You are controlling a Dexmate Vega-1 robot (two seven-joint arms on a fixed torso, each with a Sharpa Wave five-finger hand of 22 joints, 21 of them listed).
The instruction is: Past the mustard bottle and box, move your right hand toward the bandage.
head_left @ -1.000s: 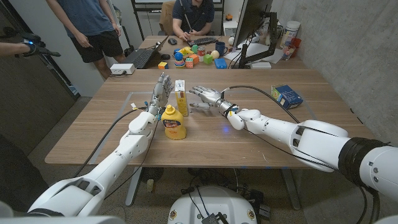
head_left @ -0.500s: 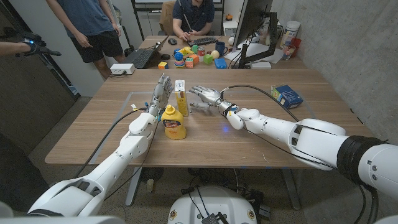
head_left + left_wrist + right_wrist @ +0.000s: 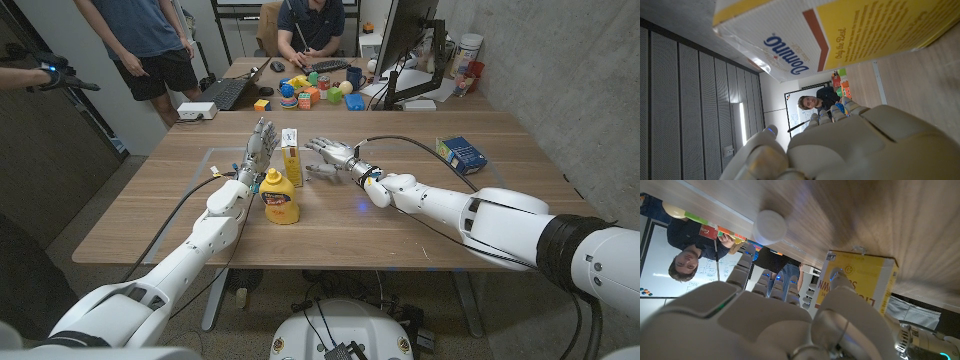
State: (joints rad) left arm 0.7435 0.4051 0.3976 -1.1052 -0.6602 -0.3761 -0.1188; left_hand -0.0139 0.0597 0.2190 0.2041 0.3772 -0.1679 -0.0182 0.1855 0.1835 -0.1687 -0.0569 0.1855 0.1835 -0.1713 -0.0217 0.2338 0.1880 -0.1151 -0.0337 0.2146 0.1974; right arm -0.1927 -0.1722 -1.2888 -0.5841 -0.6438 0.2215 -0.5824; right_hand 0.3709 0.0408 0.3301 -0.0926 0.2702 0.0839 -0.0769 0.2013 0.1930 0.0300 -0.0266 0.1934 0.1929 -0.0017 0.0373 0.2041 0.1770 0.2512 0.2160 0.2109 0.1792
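A: Nearest first: what stands closest on the surface (image 3: 420,230)?

B: The mustard bottle (image 3: 283,198), yellow plastic, squat and round-shouldered with a tapered cap, upright on the wood-grain top. Just behind it stands the box (image 3: 291,160), a narrow yellow-and-white carton, also upright. I'd judge the two are set there as obstacles the right arm has to clear.

A: And the hands?

B: The left hand (image 3: 260,146) stands just beside the box on its left, fingers pointing forward and apart, holding nothing. It looks parked out of the way. The right hand (image 3: 330,157) is on the box's other side, level with it and beyond the bottle. Its pale, hard-shelled fingers are spread wide and empty, pointing left toward the box.

A: Where is the bandage?

B: In the right wrist view a small white round roll lies on the wood just beyond the fingertips, apart from them. I take that for the bandage (image 3: 770,226). In the head view I cannot pick it out. Its surface looks smooth and matte, though the picture is blurred there.

A: So the reach is unfinished?

B: By my reading, yes. The bottle is passed, the box is alongside, and a short advance remains.

A: Further off?

B: A blue carton (image 3: 461,154) sits well apart to the right. Beyond is a second table with bright toy blocks (image 3: 310,90), and people.
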